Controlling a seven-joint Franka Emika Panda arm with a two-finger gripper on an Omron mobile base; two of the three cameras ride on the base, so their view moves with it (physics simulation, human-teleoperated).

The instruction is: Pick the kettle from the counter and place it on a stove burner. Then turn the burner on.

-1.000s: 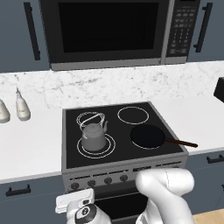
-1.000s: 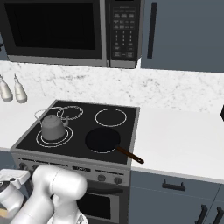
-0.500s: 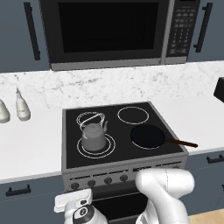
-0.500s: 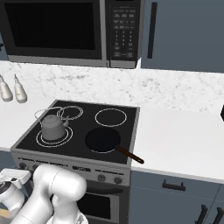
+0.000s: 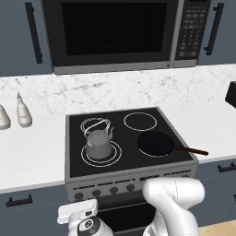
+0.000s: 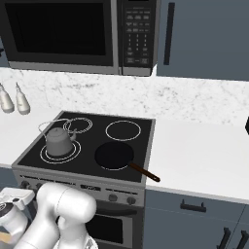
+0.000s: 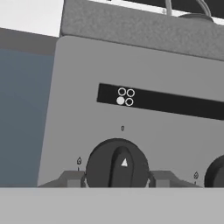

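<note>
Black knob (image 7: 117,164): round, matte, with a raised centre bar and a small white triangle; it sits close before the hand camera, low on the stove's front panel.
Gripper (image 7: 116,180): a grey finger (image 7: 70,179) shows on each side of the knob, spread about as wide as the knob; whether they touch it I cannot tell.
Front panel (image 7: 78,74): flat brushed grey metal, carrying a black strip with four small circles, one filled white.
Second knob (image 7: 215,173): dark, cut off at the right edge of the hand view.
Cooktop (image 5: 76,124): glossy black glass, marked with white rings.
Stove burner (image 5: 101,153): large double ring at front left, not glowing.
Kettle (image 5: 98,144): squat dull-grey metal, thin arched wire handle, knobbed lid; stands upright on that burner.
Frying pan (image 5: 156,143): black, round, on the front right burner, handle pointing right over the stove edge.
Counter (image 5: 32,152): white marble-look, faint grey veining, either side of the stove.
Bottles (image 5: 23,112): two white, pear-shaped, far left near the backsplash.
Microwave (image 5: 115,32): dark, above the stove.
</note>
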